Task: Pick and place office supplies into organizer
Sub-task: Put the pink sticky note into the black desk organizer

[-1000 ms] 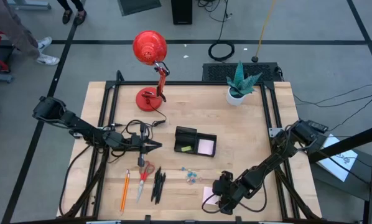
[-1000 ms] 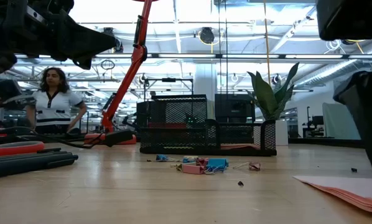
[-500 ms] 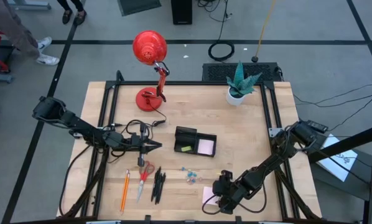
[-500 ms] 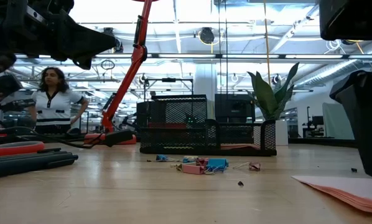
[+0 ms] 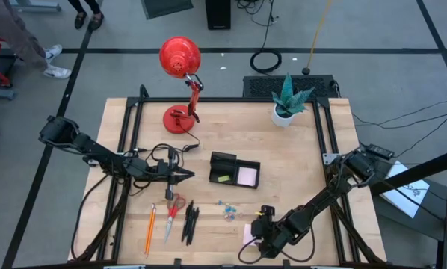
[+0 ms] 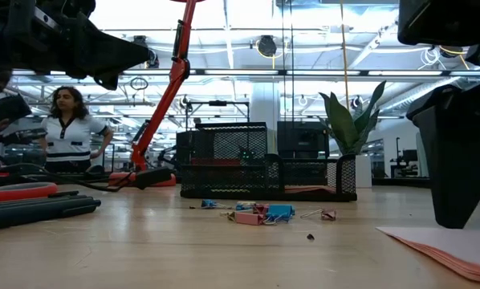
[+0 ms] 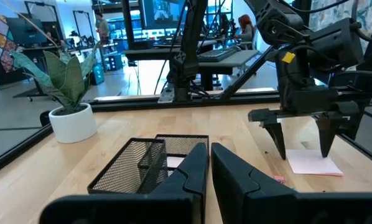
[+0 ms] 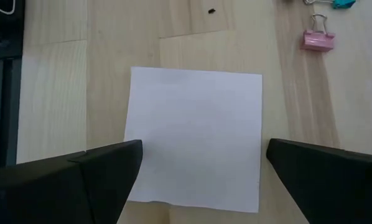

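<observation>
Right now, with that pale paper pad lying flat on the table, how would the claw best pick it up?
Probably straight down from above: the sticky-note pad lies flat, so only its thin opposite side edges offer a grip. The open right gripper already straddles those edges.

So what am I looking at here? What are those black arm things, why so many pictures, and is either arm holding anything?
It is one robot with two dark arms at a wooden table, filmed by four cameras at once: one overhead, one at table-top level, and one on each wrist.

The right gripper hangs open over a pale sticky-note pad, one finger on each side, gripping nothing. The left gripper is shut and empty, waiting beside the black organizer.

Near the front edge lie two orange pencils, red-handled scissors, black pens and some small clips. The red lamp and potted plant at the back are just decoration.
</observation>
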Robot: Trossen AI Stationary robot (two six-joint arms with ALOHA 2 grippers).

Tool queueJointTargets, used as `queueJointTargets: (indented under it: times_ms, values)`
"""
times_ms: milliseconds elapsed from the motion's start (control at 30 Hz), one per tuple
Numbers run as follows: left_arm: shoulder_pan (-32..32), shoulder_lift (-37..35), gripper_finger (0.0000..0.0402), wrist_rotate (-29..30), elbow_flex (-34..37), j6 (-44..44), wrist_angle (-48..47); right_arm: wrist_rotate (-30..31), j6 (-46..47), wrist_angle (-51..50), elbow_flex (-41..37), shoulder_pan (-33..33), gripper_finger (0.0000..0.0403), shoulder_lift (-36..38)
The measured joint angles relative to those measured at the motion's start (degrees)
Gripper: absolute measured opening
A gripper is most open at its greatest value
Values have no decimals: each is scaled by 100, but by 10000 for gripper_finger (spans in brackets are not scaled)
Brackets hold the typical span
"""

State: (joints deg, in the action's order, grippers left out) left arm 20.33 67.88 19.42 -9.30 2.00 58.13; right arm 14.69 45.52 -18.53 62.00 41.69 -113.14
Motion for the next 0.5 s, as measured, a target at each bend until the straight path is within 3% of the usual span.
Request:
queueJointTargets:
  times_ms: [200,500]
  values:
    - [1,0,31,0,0,2,-1,-45,6,-42,-3,-3,317,0]
    - [1,0,31,5,0,2,-2,-40,48,-156,-17,-11,171,0]
